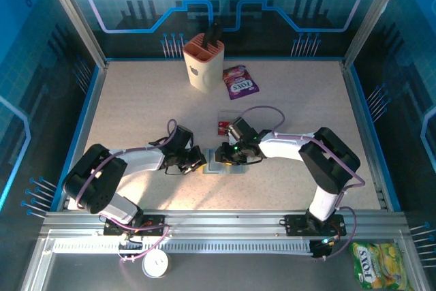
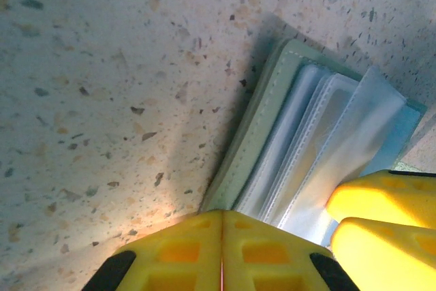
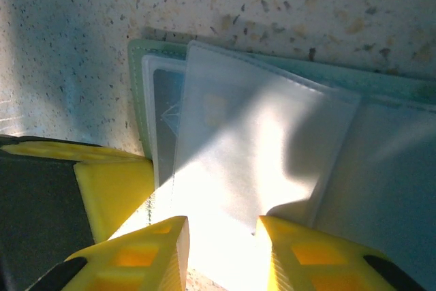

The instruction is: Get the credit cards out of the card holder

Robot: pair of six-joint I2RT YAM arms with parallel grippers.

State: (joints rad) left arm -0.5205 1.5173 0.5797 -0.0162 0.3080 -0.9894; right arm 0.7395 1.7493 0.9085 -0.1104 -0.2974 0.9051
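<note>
Speckled beige table inside a blue-walled enclosure, with both arms reaching in to meet near its middle.

From the left, the left arm stretches across low. The left gripper has its yellow fingers pressed together. In the left wrist view, the left gripper has no gap at the seam, and its tip sits at the near corner of the card holder. Whether it bears down on that corner cannot be told.

The card holder lies flat on the table between the two grippers, and its grey-green cover is open. Its clear sleeves fan out over it.

The right gripper comes at the holder from the other side, just beside the left one. In the right wrist view, the right gripper has its fingers spread partway. One frosted sleeve is lifted off the stack, and its lower edge runs into the gap between the fingers. A card shows dimly through the plastic.

Behind the grippers, a red credit card lies in a clear tray on the table, apart from the holder. Farther back stands a beige slotted cup, with a purple candy packet to its right. The right arm bends back to its base, and a yellow packet lies beyond the rail at the near right corner
</note>
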